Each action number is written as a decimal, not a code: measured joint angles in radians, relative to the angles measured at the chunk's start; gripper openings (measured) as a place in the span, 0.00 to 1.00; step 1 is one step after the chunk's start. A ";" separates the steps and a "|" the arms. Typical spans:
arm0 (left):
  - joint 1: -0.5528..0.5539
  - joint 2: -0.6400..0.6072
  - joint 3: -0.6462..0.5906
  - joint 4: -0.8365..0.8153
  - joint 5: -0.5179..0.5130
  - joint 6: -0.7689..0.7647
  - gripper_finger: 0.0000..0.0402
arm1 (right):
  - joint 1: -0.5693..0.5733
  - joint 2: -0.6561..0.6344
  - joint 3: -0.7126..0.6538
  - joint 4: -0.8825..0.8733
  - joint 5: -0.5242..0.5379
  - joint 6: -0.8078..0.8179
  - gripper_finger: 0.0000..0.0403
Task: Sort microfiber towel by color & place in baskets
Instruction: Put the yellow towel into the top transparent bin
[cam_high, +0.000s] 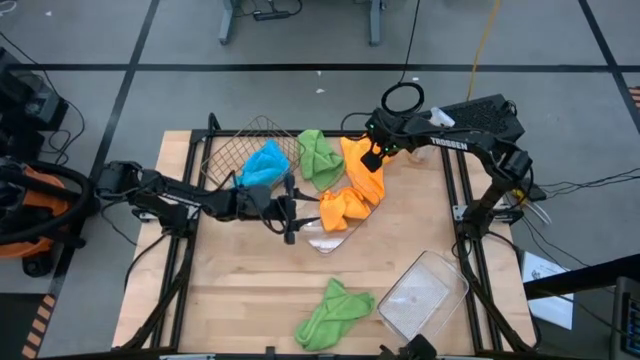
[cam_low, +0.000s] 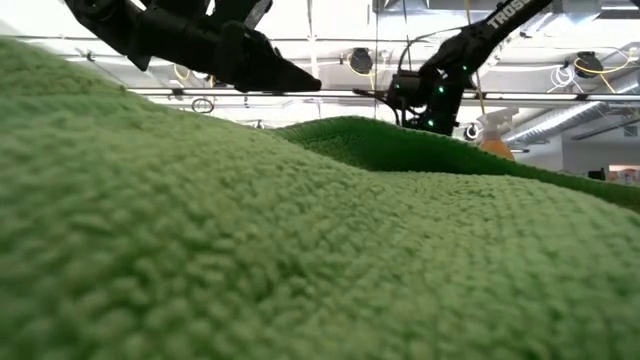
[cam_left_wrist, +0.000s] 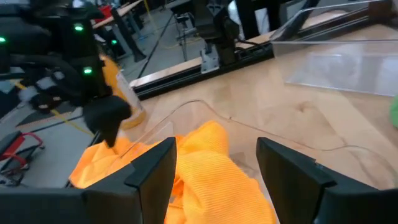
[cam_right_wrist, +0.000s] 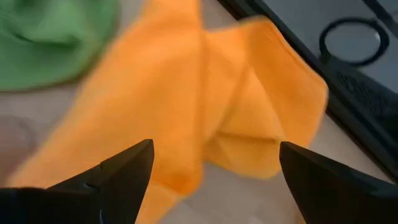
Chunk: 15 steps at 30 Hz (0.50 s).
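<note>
Two orange towels (cam_high: 355, 190) lie crumpled, soft and ribbed, in a clear tray (cam_high: 335, 238) mid-bench, grouped there by color. We see the right gripper (cam_right_wrist: 211, 165) spread wide above one, likely just released. The left gripper (cam_left_wrist: 214, 162) has just closed on the other. The blue towel (cam_high: 264, 165) sits in the wire basket (cam_high: 228, 150)

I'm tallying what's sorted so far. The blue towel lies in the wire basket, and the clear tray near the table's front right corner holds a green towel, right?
Not quite. The blue towel does lie in the wire basket, but in the high view the clear tray at the front right holds nothing; the green towel lies on the table beside it.
</note>
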 joint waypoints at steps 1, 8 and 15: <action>0.000 0.000 0.000 0.000 0.007 0.000 0.57 | 0.009 0.000 0.011 0.000 0.000 -0.002 0.84; -0.006 0.000 -0.001 -0.015 0.068 -0.002 0.57 | 0.034 0.062 0.096 -0.032 0.045 -0.012 0.84; -0.035 0.000 -0.001 -0.052 0.080 -0.001 0.57 | 0.034 0.254 0.240 -0.191 0.063 0.016 0.84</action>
